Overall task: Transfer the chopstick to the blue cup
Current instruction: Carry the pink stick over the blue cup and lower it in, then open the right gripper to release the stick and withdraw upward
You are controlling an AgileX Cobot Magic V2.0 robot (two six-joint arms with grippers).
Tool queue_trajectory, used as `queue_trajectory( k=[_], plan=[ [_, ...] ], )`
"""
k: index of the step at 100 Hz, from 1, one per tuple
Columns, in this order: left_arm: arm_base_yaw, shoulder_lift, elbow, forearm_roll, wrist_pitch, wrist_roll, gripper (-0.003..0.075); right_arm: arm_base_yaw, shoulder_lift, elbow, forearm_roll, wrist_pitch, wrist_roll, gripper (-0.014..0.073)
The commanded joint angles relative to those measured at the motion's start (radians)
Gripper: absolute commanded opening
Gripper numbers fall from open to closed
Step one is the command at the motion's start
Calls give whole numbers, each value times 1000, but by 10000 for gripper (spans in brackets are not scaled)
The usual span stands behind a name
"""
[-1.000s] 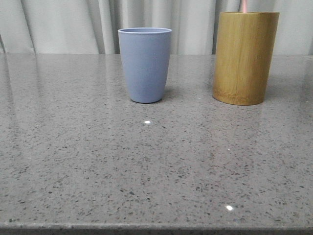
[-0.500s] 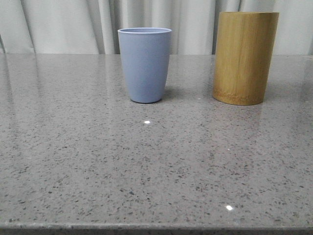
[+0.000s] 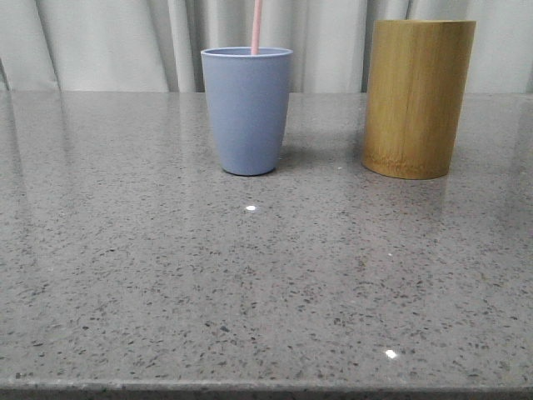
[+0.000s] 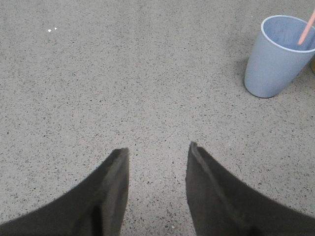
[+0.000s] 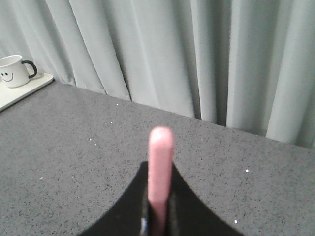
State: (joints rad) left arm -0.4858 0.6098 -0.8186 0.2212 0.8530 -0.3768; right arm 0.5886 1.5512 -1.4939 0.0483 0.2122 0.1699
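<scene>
The blue cup (image 3: 246,110) stands upright on the grey speckled table at the back centre. A pale pink chopstick (image 3: 256,27) rises from its mouth and runs out of the top of the front view. In the left wrist view the cup (image 4: 275,61) is far off with the chopstick (image 4: 306,27) leaning in it. My left gripper (image 4: 158,150) is open and empty over bare table. My right gripper (image 5: 160,169) is shut on the chopstick (image 5: 161,167), whose rounded end sticks out past the fingers. Neither gripper shows in the front view.
A taller yellow-brown bamboo cylinder (image 3: 416,98) stands right of the cup. Pale curtains hang behind the table. In the right wrist view a white smiley mug (image 5: 15,71) sits on a pale tray (image 5: 19,93) at the table's far corner.
One second ago the pink chopstick stood out of the bamboo cylinder. Half a second ago it was out of view. Now it hangs into the blue cup's mouth.
</scene>
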Motion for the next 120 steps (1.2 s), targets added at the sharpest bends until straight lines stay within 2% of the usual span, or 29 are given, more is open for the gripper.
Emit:
queue_trajectory(
  k=[1, 11, 32, 41, 81, 120],
  plan=[
    [-5, 2, -24, 13, -56, -13, 272, 2, -14, -36, 4, -95, -10, -66],
    [-5, 2, -24, 13, -56, -13, 272, 2, 12, -36, 4, -92, -10, -43],
    [-5, 2, -24, 13, -56, -13, 272, 1, 29, -36, 7, -76, -8, 183],
    [-5, 2, -24, 13, -57, -13, 272, 1, 29, -36, 7, -68, -4, 224],
    [-5, 2, -24, 13, -62, -14, 272, -5, 4, -11, 7, -17, 13, 227],
    [-5, -47, -24, 28, -100, -14, 270, -49, -198, 230, 0, -39, 13, 225]
  ],
)
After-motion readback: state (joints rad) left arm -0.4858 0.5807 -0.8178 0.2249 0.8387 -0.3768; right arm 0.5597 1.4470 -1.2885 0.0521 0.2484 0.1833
